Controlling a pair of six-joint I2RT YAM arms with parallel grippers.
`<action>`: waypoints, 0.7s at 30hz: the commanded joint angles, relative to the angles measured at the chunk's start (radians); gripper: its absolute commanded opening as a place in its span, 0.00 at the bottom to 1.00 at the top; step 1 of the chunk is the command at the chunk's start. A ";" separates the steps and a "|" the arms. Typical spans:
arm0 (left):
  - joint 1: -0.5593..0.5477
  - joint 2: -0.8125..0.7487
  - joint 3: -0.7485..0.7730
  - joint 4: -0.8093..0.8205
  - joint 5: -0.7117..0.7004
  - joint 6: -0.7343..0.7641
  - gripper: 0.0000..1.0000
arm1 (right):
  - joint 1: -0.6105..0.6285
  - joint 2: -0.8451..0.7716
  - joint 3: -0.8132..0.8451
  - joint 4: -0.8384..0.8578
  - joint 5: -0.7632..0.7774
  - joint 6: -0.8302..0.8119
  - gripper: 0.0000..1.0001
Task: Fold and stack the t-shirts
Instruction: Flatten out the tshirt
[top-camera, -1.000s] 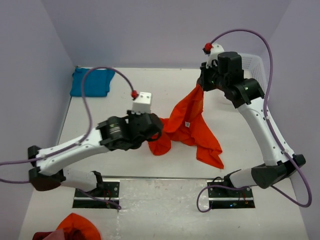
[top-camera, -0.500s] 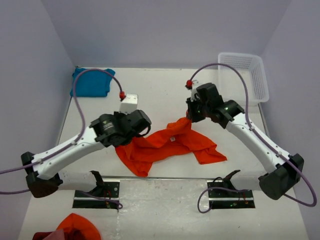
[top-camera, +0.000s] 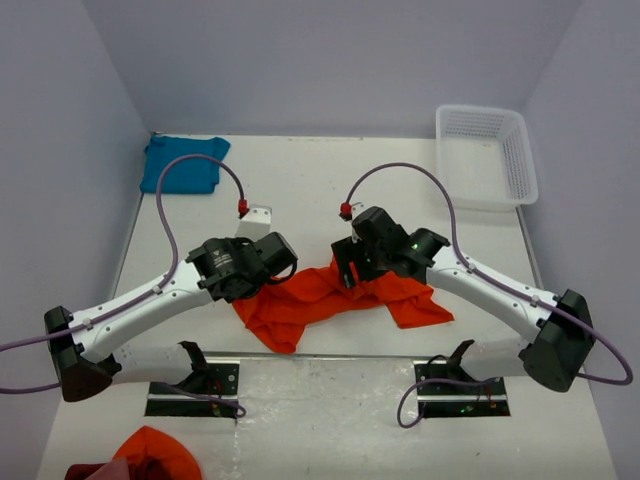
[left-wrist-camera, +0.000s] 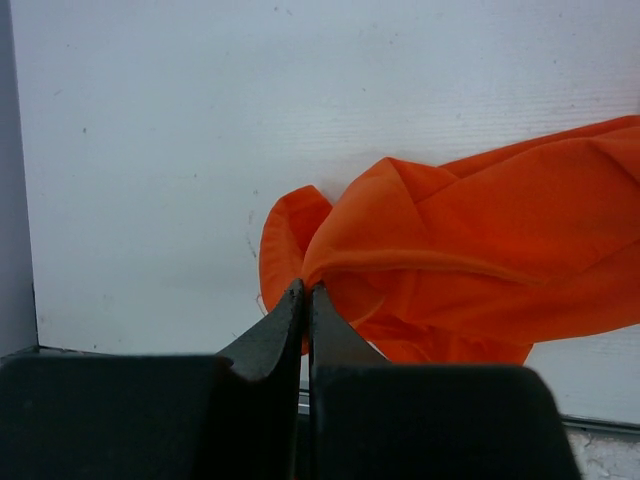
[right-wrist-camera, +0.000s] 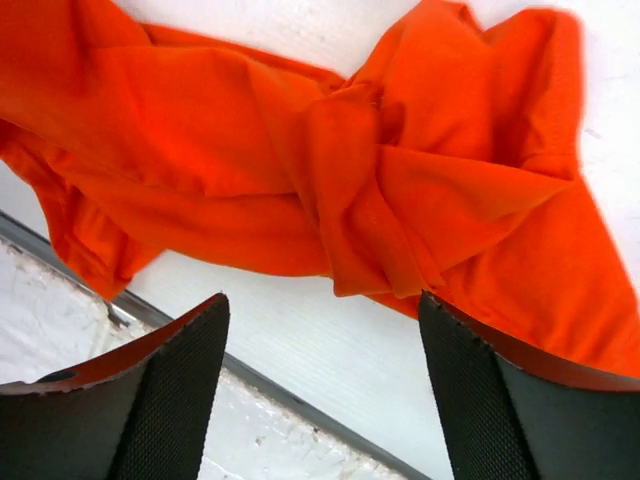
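The orange t-shirt (top-camera: 318, 297) lies crumpled in a low strip near the table's front edge, between the two arms. My left gripper (left-wrist-camera: 305, 290) is shut on a fold at the shirt's left end (left-wrist-camera: 470, 250); from above, its wrist (top-camera: 240, 268) covers that end. My right gripper (right-wrist-camera: 322, 300) stands open just above the bunched middle of the shirt (right-wrist-camera: 300, 150), with nothing between its fingers (right-wrist-camera: 190, 340); from above it sits at the shirt's upper edge (top-camera: 352, 272). The teal-blue t-shirt (top-camera: 183, 163) lies folded in the far left corner.
A white plastic basket (top-camera: 522, 150) stands at the far right. More orange cloth (top-camera: 155, 452) lies off the table at the bottom left. The table's metal front edge (right-wrist-camera: 250, 385) runs just below the shirt. Walls close in the left, back and right sides.
The right arm came down and leftward from holding the shirt high, laid it on the table and opened its jaws. The left arm lowered slightly, still gripping the left end.
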 joint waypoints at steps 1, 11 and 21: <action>0.008 0.009 0.034 0.015 -0.024 0.004 0.00 | -0.002 -0.078 0.081 -0.005 0.106 0.025 0.78; 0.009 0.000 -0.016 0.075 0.004 0.030 0.00 | -0.059 0.083 0.120 0.047 0.065 -0.062 0.60; 0.009 -0.026 -0.022 0.083 0.010 0.047 0.00 | -0.057 0.302 0.261 0.097 -0.015 -0.133 0.45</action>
